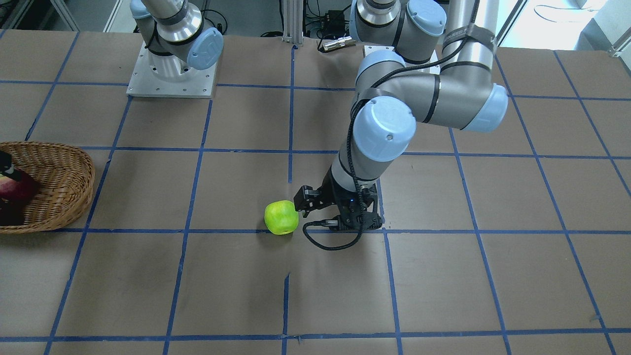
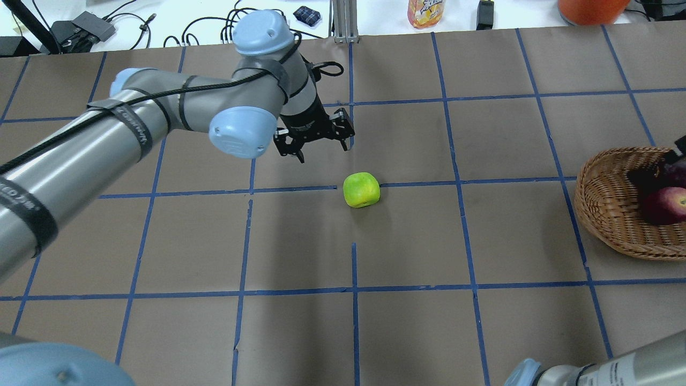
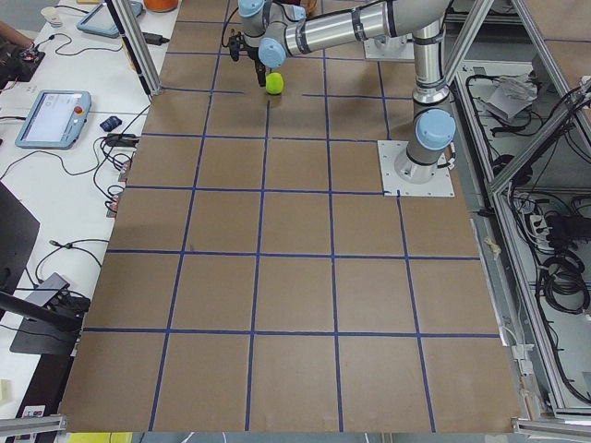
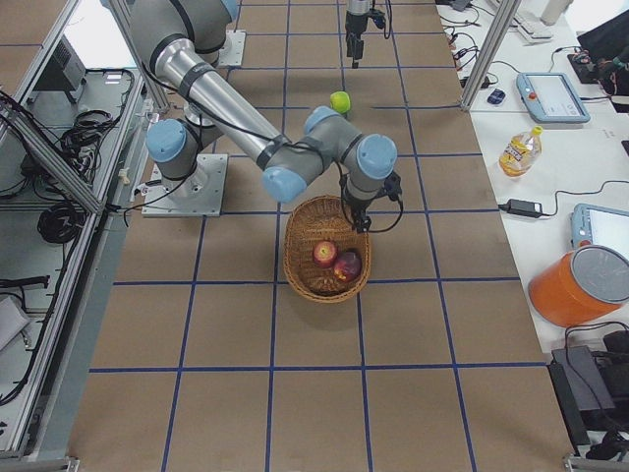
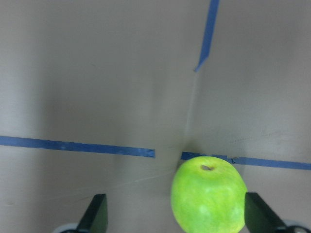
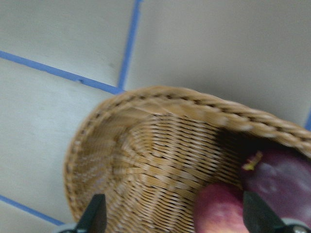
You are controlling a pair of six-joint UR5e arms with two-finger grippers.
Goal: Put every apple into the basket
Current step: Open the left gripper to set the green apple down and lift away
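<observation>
The lime green apple (image 2: 362, 189) lies alone on the brown table on a blue tape line; it also shows in the front view (image 1: 281, 217). My left gripper (image 2: 323, 151) is open just beyond and left of it. In the left wrist view the apple (image 5: 209, 199) sits between the fingers, close to the right finger (image 5: 260, 216). The wicker basket (image 2: 605, 198) at the right edge holds the red apple (image 2: 664, 206) and the maroon apple (image 2: 672, 174). My right gripper (image 6: 176, 218) is open and empty above the basket (image 6: 146, 160).
The left arm's base plate (image 1: 172, 79) is on the table, and a loose cable loop (image 1: 330, 241) hangs by the left gripper. A juice bottle (image 2: 426, 12) and an orange container (image 2: 589, 8) stand beyond the far table edge. Blue tape lines grid the surface.
</observation>
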